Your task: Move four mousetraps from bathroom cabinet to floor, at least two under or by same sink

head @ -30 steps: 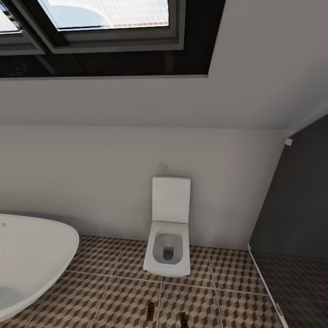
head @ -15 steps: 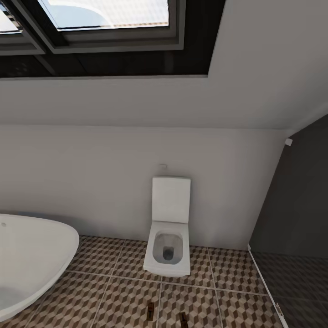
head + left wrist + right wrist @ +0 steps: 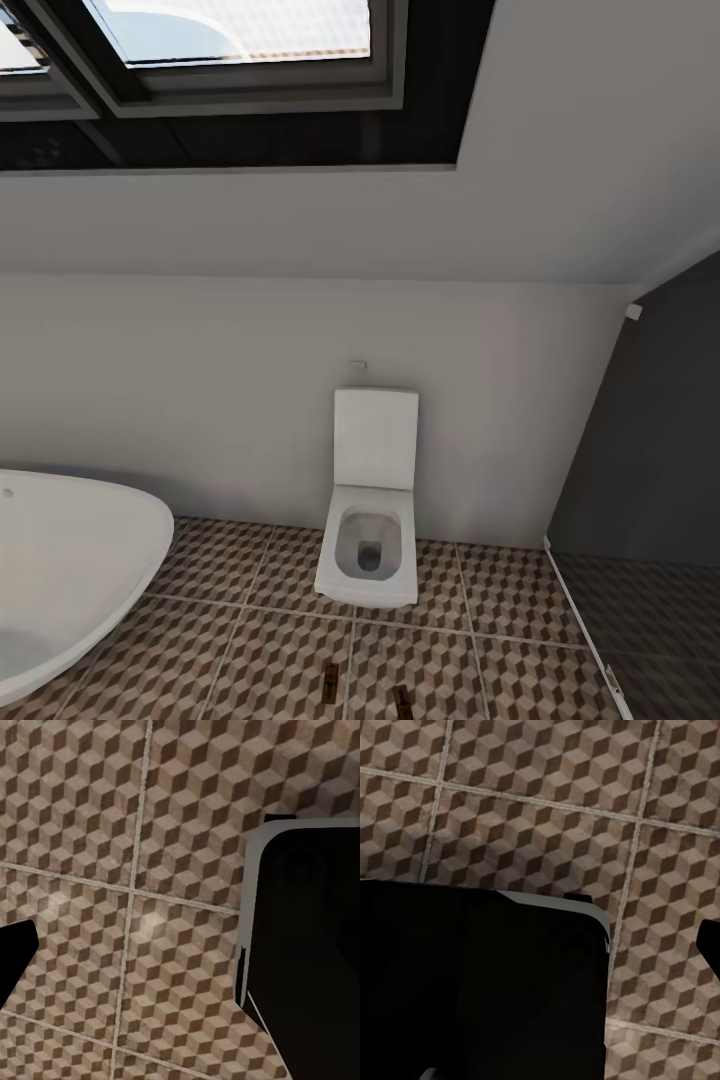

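Your head view faces the toilet (image 3: 371, 500), which stands against the pale wall at centre, with the white bathtub (image 3: 70, 570) at the lower left, a dark-framed skylight (image 3: 240, 60) across the top, and a dark panel at the right. The bathroom floor (image 3: 250, 640), tiled in the brown and beige cube pattern, runs along the bottom. At the bottom edge of the frame, in front of the toilet, 2 small dark brown objects (image 3: 331, 683) lie on the tiles a little apart; they may be mousetraps, but they are too small and cropped to tell. Judged from these views, the task is either partly done or barely begun: neither the cabinet nor the sink can be placed from here, so you cannot confirm that any trap is set by the sink, and you should count all 4 as unconfirmed. Both wrist views look straight down onto bare tiles, which suggests that both arms hang low with the claws pointed at the floor. In the left wrist view a large black body with a pale edge (image 3: 300, 945) sits at the right and a dark tip at the lower left; the right wrist view shows a similar black body (image 3: 480, 982) at the lower left. You cannot tell how far either claw is open or whether it holds anything.
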You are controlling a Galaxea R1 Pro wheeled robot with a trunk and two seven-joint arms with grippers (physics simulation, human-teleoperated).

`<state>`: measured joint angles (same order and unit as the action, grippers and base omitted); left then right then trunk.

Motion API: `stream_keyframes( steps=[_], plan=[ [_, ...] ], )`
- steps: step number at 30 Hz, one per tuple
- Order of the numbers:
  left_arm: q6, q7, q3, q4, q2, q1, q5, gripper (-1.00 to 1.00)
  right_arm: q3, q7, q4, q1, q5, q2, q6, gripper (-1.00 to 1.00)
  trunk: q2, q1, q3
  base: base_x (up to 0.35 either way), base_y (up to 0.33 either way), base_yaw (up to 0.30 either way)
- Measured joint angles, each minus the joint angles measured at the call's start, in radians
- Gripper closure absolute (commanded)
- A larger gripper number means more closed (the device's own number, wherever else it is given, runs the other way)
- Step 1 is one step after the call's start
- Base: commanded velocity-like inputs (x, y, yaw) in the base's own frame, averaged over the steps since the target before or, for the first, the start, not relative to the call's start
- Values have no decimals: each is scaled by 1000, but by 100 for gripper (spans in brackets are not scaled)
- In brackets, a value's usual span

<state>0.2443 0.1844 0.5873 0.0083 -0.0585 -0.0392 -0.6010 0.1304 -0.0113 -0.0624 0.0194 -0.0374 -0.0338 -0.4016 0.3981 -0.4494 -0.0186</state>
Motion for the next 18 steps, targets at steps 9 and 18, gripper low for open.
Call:
stream_keyframes(
  steps=[9,18],
  plan=[
    [0,0,0,0,0,0,0,-100,0,0,0,0,0,0,0,-100,0,0,0,0,0,0],
    [0,0,0,0,0,0,0,-100,0,0,0,0,0,0,0,-100,0,0,0,0,0,0]
  ],
)
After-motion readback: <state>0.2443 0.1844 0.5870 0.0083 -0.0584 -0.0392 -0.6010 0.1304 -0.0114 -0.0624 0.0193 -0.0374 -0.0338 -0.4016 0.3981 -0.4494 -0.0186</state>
